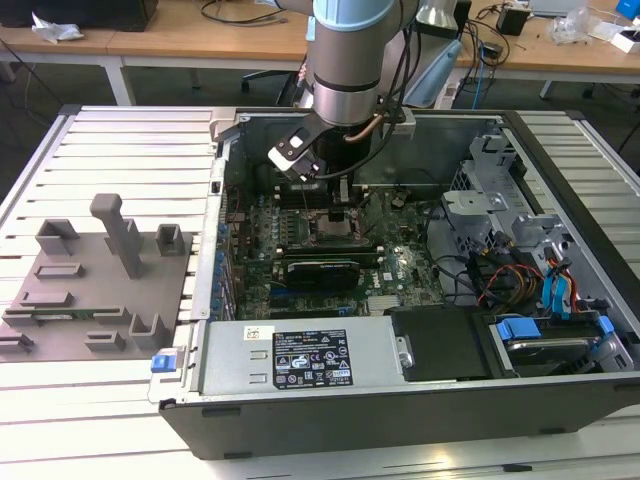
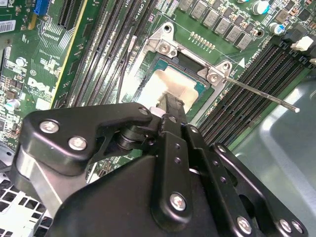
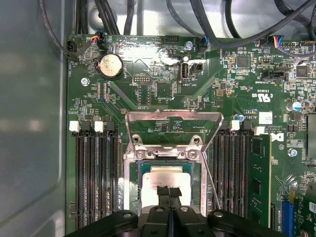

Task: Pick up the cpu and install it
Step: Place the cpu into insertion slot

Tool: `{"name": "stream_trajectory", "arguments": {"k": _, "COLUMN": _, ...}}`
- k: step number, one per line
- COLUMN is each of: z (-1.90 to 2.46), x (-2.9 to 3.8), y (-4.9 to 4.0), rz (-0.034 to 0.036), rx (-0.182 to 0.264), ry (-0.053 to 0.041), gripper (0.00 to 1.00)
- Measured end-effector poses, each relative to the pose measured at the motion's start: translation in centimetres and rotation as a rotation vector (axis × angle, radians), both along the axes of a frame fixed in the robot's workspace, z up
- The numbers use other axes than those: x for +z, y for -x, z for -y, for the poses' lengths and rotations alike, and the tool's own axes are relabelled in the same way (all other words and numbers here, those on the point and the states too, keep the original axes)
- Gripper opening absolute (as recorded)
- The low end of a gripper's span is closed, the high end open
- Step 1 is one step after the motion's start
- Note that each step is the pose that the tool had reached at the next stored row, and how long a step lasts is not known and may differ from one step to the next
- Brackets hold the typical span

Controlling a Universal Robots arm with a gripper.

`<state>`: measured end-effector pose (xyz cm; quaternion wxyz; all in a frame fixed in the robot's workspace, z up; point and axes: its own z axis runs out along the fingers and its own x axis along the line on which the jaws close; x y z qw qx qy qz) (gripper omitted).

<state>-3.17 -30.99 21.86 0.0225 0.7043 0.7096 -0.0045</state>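
The cpu (image 3: pixel 157 176), a pale silver square, lies flat in the socket on the green motherboard (image 3: pixel 163 94). It also shows in the second wrist view, cpu (image 2: pixel 165 81). My gripper (image 3: pixel 169 191) is shut, its two narrow black fingers pressed together with their tips at the middle of the chip's top plate. The second wrist view has the gripper (image 2: pixel 170 104) coming down onto the plate. The socket's metal load frame (image 3: pixel 173 120) stands swung open, and its lever (image 2: pixel 261 94) sticks out free. In the exterior view the gripper (image 1: pixel 340 197) hangs inside the open computer case (image 1: pixel 400 400).
Memory slots (image 3: pixel 94 177) flank the socket on both sides. A long black card (image 1: pixel 320 270) lies near the socket, a power supply (image 1: pixel 300 355) sits at the case front, and drive bays with cables (image 1: pixel 520 260) fill the exterior view's right. A grey fixture plate (image 1: pixel 90 290) rests on the table.
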Motion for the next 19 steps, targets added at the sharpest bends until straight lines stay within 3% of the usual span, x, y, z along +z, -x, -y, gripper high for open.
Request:
{"name": "stream_trajectory", "arguments": {"k": 3, "z": 0.02, "x": 0.0, "y": 0.0, "rz": -0.0001, "rx": 0.0, "ry": -0.0025, "gripper": 0.11}}
{"name": "stream_trajectory", "arguments": {"k": 7, "z": 0.23, "x": 0.0, "y": 0.0, "rz": -0.0001, "rx": 0.0, "ry": -0.0142, "gripper": 0.11}}
{"name": "stream_trajectory", "arguments": {"k": 9, "z": 0.47, "x": 0.0, "y": 0.01, "rz": -0.0001, "rx": 0.0, "ry": -0.0232, "gripper": 0.11}}
{"name": "stream_trajectory", "arguments": {"k": 10, "z": 0.63, "x": 0.0, "y": 0.01, "rz": 0.0, "rx": 0.0, "ry": -0.0348, "gripper": 0.11}}
{"name": "stream_trajectory", "arguments": {"k": 12, "z": 0.73, "x": -0.05, "y": 0.01, "rz": 0.0, "rx": 0.0, "ry": -0.0454, "gripper": 0.11}}
{"name": "stream_trajectory", "arguments": {"k": 19, "z": 0.78, "x": -0.3, "y": 0.01, "rz": -0.0001, "rx": 0.0, "ry": -0.0493, "gripper": 0.11}}
